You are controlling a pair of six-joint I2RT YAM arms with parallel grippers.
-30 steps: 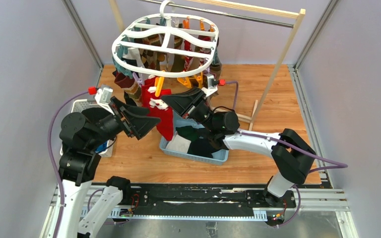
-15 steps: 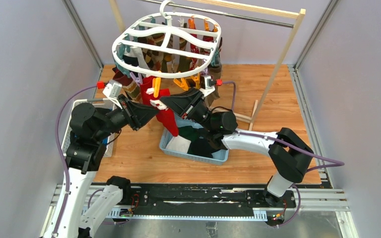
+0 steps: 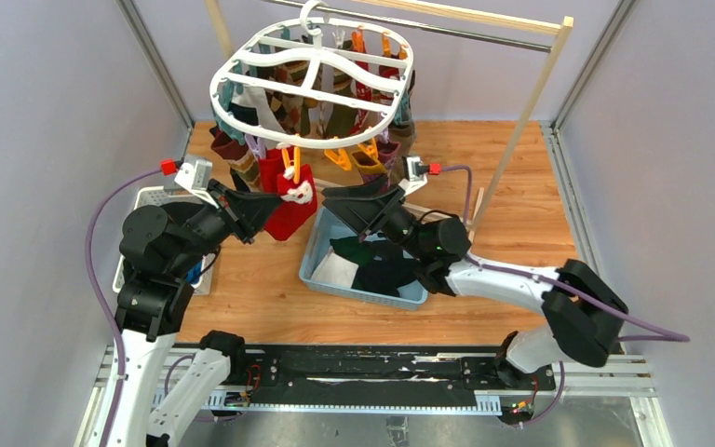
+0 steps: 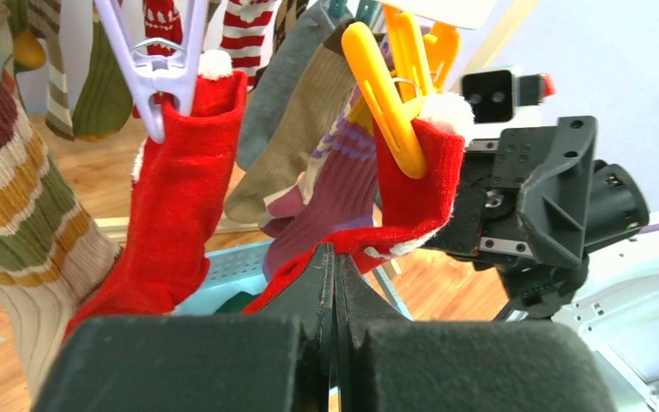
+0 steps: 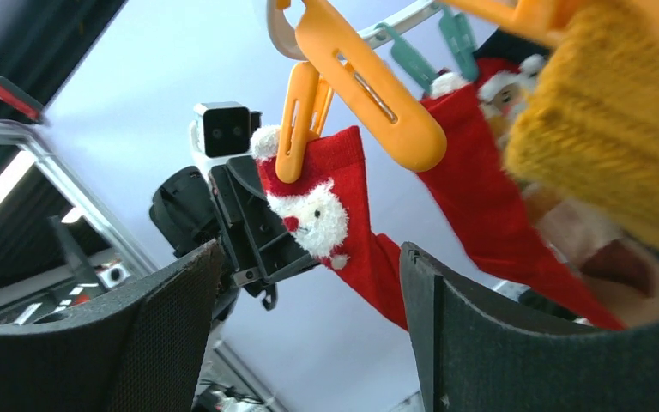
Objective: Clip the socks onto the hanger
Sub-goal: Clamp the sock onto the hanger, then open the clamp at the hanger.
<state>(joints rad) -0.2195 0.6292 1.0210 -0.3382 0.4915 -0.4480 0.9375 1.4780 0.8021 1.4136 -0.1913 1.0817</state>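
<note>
The white oval hanger (image 3: 215, 90) hangs from the rail with several socks pegged under it. A red sock with a white Santa face (image 3: 289, 207) (image 4: 414, 184) (image 5: 330, 210) hangs from an orange peg (image 3: 290, 165) (image 4: 381, 93) (image 5: 295, 120) at the hanger's near rim. My left gripper (image 3: 263, 207) (image 4: 335, 255) is shut, that sock's foot between its jaws. My right gripper (image 3: 343, 205) (image 5: 309, 296) is open to the sock's right, apart from sock and peg. Beside it a second red sock (image 4: 180, 184) hangs on a purple peg (image 4: 150, 69).
A blue basket (image 3: 365, 294) under the right arm holds a dark green sock (image 3: 358, 250), a white sock (image 3: 339, 271) and a black sock (image 3: 389, 277). A white basket (image 3: 147, 197) sits far left. The wood-posted rail (image 3: 531, 102) stands behind.
My right gripper opened and drew back to the right, off the orange peg. My left gripper shut and pulled slightly left. The red sock now hangs from the peg with its foot in my left gripper.
</note>
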